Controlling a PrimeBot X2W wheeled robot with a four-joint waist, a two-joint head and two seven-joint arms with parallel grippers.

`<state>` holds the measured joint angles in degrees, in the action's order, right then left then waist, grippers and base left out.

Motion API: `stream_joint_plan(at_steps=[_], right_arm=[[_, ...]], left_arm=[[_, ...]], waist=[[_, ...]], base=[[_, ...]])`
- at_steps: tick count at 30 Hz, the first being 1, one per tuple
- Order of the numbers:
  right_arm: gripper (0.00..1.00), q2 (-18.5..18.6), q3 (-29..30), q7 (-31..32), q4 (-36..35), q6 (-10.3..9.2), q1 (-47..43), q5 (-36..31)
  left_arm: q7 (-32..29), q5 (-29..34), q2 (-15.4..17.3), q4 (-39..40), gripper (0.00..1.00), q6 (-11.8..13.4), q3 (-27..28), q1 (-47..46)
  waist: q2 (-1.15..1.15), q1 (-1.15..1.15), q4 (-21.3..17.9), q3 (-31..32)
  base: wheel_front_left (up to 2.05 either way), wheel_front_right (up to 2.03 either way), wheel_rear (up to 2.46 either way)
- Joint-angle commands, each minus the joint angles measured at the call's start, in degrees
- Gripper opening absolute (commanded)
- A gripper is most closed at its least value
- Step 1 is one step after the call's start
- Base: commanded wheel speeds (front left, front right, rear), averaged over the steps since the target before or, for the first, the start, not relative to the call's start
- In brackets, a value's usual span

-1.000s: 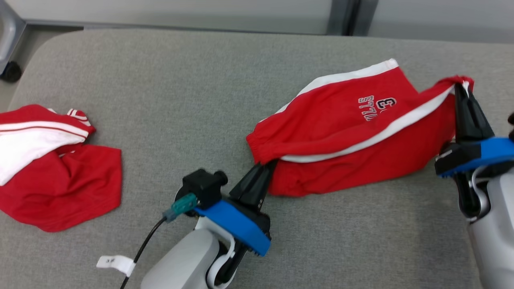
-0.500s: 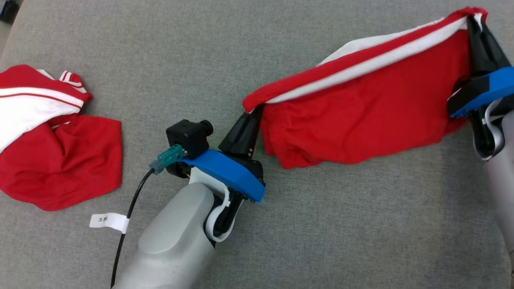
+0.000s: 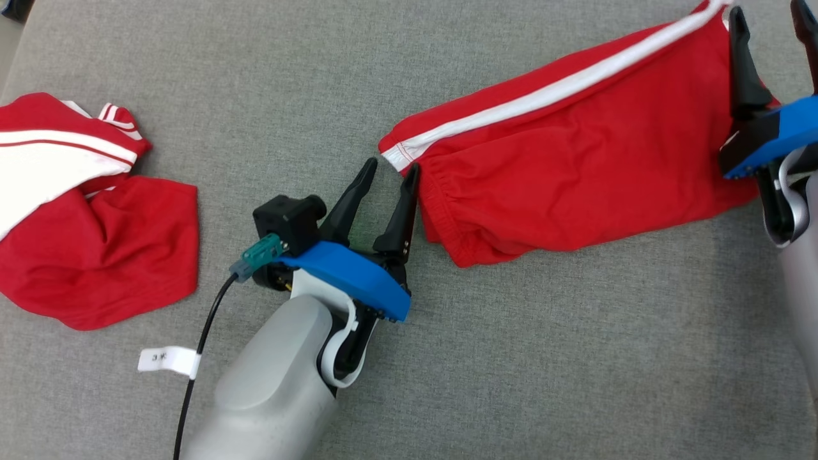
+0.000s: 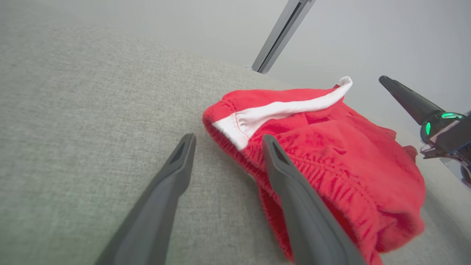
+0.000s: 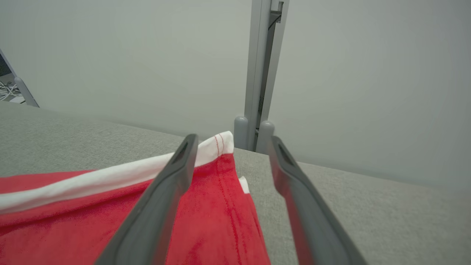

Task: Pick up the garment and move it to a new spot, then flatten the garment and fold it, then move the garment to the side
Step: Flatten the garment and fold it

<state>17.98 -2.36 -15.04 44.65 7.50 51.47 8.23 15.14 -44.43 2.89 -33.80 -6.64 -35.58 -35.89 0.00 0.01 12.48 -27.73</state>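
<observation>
Red garment (image 3: 575, 172) lying on grey surface (image 3: 287, 83), left claw (image 3: 391, 167) and right claw (image 3: 767, 13) parted at its ends

Seen from my remote station: a grey fabric-topped table (image 3: 192, 76) spreads across the head view, its rounded corner at the upper left. Behind it stand pale grey wall panels (image 5: 110, 55), matte under soft, even light. A grey metal post (image 5: 263, 55) rises between two panels, with two rounded caps (image 5: 241, 132) at its foot just past the table's far edge. At the far left of my right wrist view, a slanted grey leg (image 5: 24, 92) and loose cables (image 5: 5, 90) show beyond the table.
</observation>
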Motion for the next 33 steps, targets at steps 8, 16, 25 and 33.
stream_joint_plan(at_steps=[8, 16, 25, 33], right_arm=[[1.0, 0.07, 2.1, -0.2, -3.19, -0.02, -7.35, -2.47], [1.0, -0.3, 4.45, -0.2, 6.12, -0.02, -9.18, -4.28], [0.0, -3.01, 3.66, 2.71, 17.54, 0.0, -7.31, 0.23], [0.0, -3.71, 2.18, 0.6, 17.89, -0.01, -9.35, 8.91]], left_arm=[[0.01, 10.86, 0.0, 5.24, 1.0, 4.92, 6.61, 7.27], [0.01, 16.84, 0.0, 11.45, 1.0, 7.7, 10.28, 14.84], [0.02, 17.27, 0.0, 12.39, 1.0, 8.06, 11.25, 16.75], [0.01, 20.13, 0.0, 12.12, 1.0, 8.53, 12.7, 18.36]], waist=[[0.0, -0.01, -0.34, 2.13], [0.0, -0.01, 0.35, 3.5], [0.0, -0.01, 1.23, 3.76], [0.0, -0.01, 0.14, 6.93]], base=[[0.0, 0.0, 0.0], [0.0, 0.0, 0.0], [0.0, 0.0, 0.0], [0.0, 0.0, 0.0]])
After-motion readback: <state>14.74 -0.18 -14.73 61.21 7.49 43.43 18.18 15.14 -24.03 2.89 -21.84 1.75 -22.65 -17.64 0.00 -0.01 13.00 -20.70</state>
